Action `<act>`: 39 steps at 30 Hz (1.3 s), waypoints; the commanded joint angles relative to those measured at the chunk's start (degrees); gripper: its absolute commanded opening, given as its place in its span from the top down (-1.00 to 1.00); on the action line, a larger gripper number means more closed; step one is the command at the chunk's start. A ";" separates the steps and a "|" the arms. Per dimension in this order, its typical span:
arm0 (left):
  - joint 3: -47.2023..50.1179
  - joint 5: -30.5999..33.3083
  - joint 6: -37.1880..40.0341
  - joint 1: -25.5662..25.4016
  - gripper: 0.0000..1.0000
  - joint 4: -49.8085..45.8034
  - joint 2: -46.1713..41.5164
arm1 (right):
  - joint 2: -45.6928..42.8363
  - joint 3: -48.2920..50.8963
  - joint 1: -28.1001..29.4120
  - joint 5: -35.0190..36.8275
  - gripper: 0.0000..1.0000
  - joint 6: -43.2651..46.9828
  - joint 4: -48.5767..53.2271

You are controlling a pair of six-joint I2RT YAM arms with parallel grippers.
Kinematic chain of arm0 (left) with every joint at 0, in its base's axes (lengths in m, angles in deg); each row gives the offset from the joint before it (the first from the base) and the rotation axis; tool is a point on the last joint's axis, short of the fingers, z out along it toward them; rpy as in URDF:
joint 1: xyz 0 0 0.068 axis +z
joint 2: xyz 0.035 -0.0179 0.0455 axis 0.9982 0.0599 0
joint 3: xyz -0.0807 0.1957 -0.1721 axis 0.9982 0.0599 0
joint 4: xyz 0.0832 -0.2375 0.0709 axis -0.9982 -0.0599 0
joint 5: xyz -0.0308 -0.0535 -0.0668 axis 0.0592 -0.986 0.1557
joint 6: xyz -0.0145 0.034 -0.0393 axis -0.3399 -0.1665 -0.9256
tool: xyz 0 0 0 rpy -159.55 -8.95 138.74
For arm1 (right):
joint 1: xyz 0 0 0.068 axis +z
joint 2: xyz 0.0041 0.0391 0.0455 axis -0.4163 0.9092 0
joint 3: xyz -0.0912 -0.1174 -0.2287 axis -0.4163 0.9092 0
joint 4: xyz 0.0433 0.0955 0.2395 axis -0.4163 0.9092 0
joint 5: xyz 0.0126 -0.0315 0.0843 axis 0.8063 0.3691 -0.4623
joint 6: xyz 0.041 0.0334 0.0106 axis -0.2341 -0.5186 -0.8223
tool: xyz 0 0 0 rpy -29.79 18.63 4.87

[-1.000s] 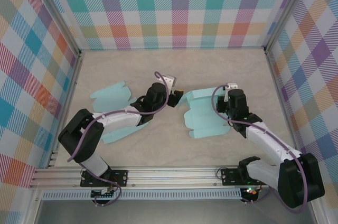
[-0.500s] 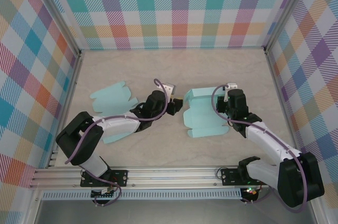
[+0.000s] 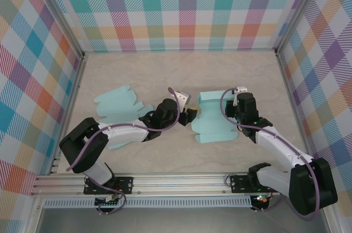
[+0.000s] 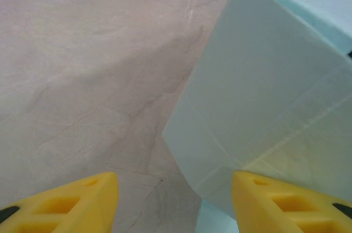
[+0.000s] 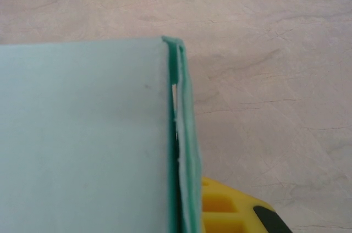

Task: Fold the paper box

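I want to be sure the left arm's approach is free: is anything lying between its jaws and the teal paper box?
Nothing visible does. The left gripper is right at the left edge of the paper box, jaws open. In the left wrist view, bare table lies between the jaws, with the box's flap right beside one of them.

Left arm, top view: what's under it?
A flat light-blue paper blank lies on the table under the left arm, with flaps showing on both sides. The arm covers the blank's middle, so nothing there can be checked.
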 commanded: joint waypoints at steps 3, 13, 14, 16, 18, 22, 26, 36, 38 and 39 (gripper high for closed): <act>-1.57 -3.15 5.31 -1.29 -0.14 3.01 -0.09 | 0.16 -0.75 0.31 -0.69 1.00 -0.31 -1.10; -5.67 -3.95 11.15 -1.99 -0.17 1.38 3.07 | 0.04 -0.75 0.31 -1.11 1.00 -0.21 -1.24; -6.13 -3.46 11.59 -2.02 -0.17 1.28 3.49 | 0.03 -0.76 0.29 -1.13 1.00 -0.21 -1.23; -6.82 -2.21 11.95 -1.99 -0.17 1.30 4.05 | 0.03 -0.72 0.31 -1.21 1.00 -0.21 -1.19; -7.51 -1.19 12.26 -1.99 -0.17 1.43 4.57 | 0.04 -0.73 0.30 -1.26 1.00 -0.22 -1.22; -8.31 1.67 12.69 -2.14 -0.15 2.71 5.54 | -0.11 -0.68 0.26 -1.83 1.00 -0.12 -1.36; -8.54 6.63 13.09 -2.34 -0.09 4.98 6.53 | -0.32 -0.62 0.30 -2.09 1.00 -0.04 -1.47; -9.81 16.79 13.49 -3.30 0.29 10.43 9.20 | -0.24 -0.47 0.31 -4.08 1.00 0.23 -1.69; -10.12 17.70 13.75 -3.53 0.33 11.29 9.68 | -0.20 -0.46 0.24 -4.34 1.00 0.27 -1.74; -10.39 18.09 13.99 -3.70 0.35 11.39 9.82 | -0.19 -0.47 0.31 -4.54 1.00 0.15 -1.77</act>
